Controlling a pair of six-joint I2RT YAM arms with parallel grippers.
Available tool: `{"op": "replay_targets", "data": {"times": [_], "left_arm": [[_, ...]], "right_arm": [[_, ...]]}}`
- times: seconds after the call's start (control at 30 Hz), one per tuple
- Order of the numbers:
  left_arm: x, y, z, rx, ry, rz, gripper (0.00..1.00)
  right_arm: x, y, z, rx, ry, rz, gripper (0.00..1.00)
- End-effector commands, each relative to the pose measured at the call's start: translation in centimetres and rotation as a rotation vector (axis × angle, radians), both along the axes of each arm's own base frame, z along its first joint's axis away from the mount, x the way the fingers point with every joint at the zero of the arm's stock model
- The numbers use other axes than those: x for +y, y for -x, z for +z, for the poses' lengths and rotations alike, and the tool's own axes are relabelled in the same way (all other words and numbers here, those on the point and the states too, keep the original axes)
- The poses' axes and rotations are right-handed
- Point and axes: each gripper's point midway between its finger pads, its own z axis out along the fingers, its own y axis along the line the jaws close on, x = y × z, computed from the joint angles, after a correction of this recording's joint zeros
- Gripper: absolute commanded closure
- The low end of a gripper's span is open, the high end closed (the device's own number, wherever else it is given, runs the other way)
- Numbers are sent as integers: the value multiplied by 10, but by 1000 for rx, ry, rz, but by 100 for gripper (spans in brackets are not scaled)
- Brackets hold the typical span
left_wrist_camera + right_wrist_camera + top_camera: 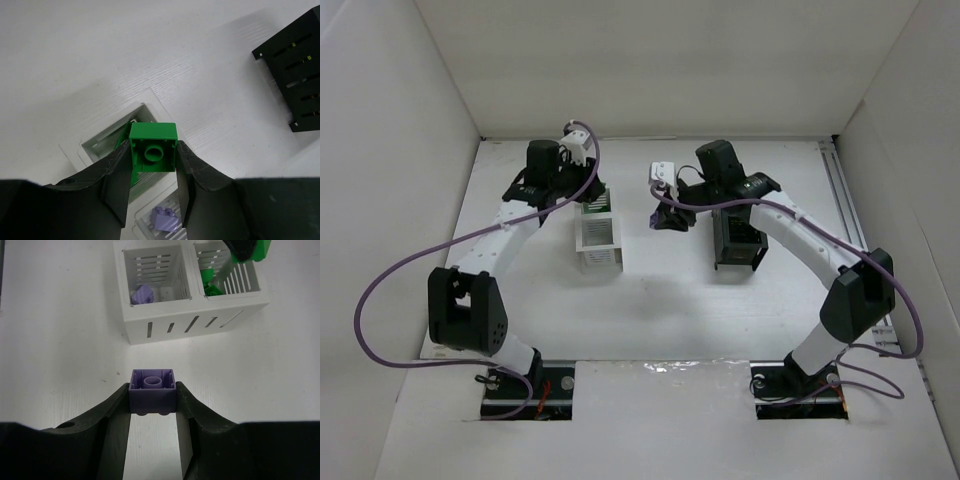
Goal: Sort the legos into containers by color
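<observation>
My left gripper (153,151) is shut on a green lego (153,145) and holds it above the far compartment of the white container (112,122). A lavender lego (165,218) lies in the compartment nearer the camera. My right gripper (152,394) is shut on a lavender-purple lego (152,389) above bare table, short of the white container (165,327). In that view one compartment holds a lavender lego (144,294) and the other holds green legos (210,282). In the top view the left gripper (593,202) is over the white container (600,262) and the right gripper (667,218) is between the two containers.
The black container (735,245) stands right of the right gripper, partly under the right arm; it also shows in the left wrist view (295,70). White walls enclose the table on the left, back and right. Purple cables loop from both arms.
</observation>
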Motion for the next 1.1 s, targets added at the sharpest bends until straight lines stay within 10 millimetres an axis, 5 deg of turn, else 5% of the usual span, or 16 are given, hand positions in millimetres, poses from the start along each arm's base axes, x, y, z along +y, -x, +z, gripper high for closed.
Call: {"op": "replay_targets", "data": {"times": [0.0,0.1,0.23,0.33,0.4,0.53,0.6,0.7,0.8,1.07], "left_arm": [[1,-6,16,-14,11,21,86],[1,-4,11,-7,2,17,79],[3,-2,15,-24,8,29,59],[2,1,24,-28,45,49,14],[-1,4,37,-54,63,28,0],[10,7,86,-164,134,67,0],[36,12,119,-256,207,159,0],[72,19,142,-318,222,281,0],[92,18,146,-295,149,360,0],[118,48,102,-176,11,436,0]], "right_arm": [[8,-1,18,-55,-45,1,100],[8,-3,19,-66,-45,-6,100],[11,-8,16,-66,-45,-6,100],[16,-10,20,-91,-55,-5,100],[19,-15,22,-113,-69,-5,100],[36,-13,16,-109,-85,5,100],[56,-12,24,-143,-107,36,100],[78,-13,9,-123,-92,58,100],[101,-15,-5,-95,-73,88,100],[133,-17,-26,-67,-45,115,100]]}}
